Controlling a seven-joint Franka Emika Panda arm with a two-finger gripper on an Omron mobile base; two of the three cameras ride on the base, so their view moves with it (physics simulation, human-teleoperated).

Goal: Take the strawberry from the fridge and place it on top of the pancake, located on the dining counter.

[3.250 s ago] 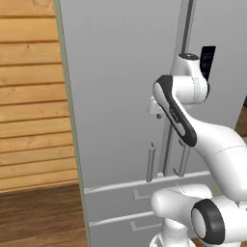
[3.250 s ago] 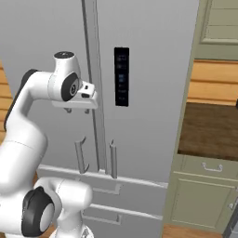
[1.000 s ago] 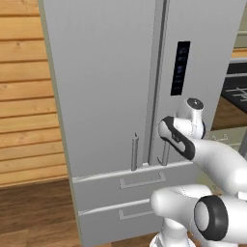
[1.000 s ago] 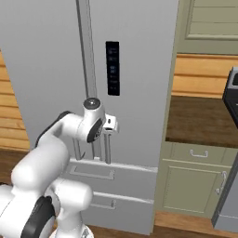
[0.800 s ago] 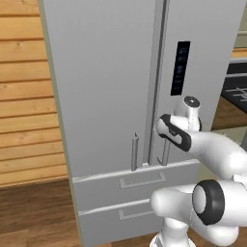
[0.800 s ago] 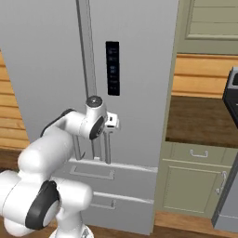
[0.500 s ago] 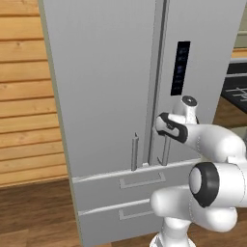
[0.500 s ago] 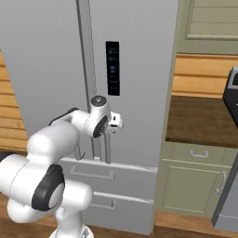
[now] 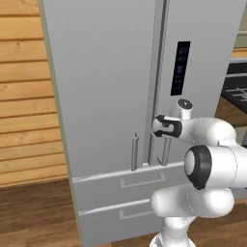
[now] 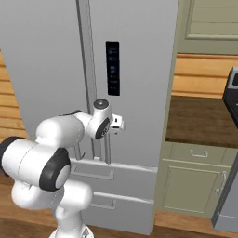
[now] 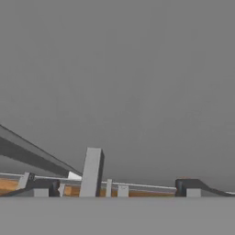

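Fridge (image 9: 106,96) doors stand closed, the tall light-grey body filling the middle of the left base view and the left and centre of the right base view (image 10: 139,69). Its long axis runs straight up and down, and its front faces the cameras. The seam between the two doors runs vertically through the upper centre of the left base view, with a dark control panel (image 9: 180,67) on the right-hand door. Two vertical bar handles flank the seam: the left handle (image 9: 134,152) stands just below centre of the left base view, and the right handle (image 9: 165,150) sits partly behind the robot's wrist. Two drawers (image 9: 140,181) lie below the doors, each with a horizontal pull.

The gripper (image 11: 114,188) is close in front of the right door, near the upper end of the handles, and its two dark fingertips (image 11: 41,187) stand wide apart at the bottom of the hand view with nothing between them. A light-grey bar (image 11: 91,172) rises between the tips in that view. In the right base view a wooden worktop (image 10: 200,118) over pale green cabinets (image 10: 195,181) lies to the right of the fridge. Horizontal wood panelling (image 9: 24,96) covers the left of the left base view.
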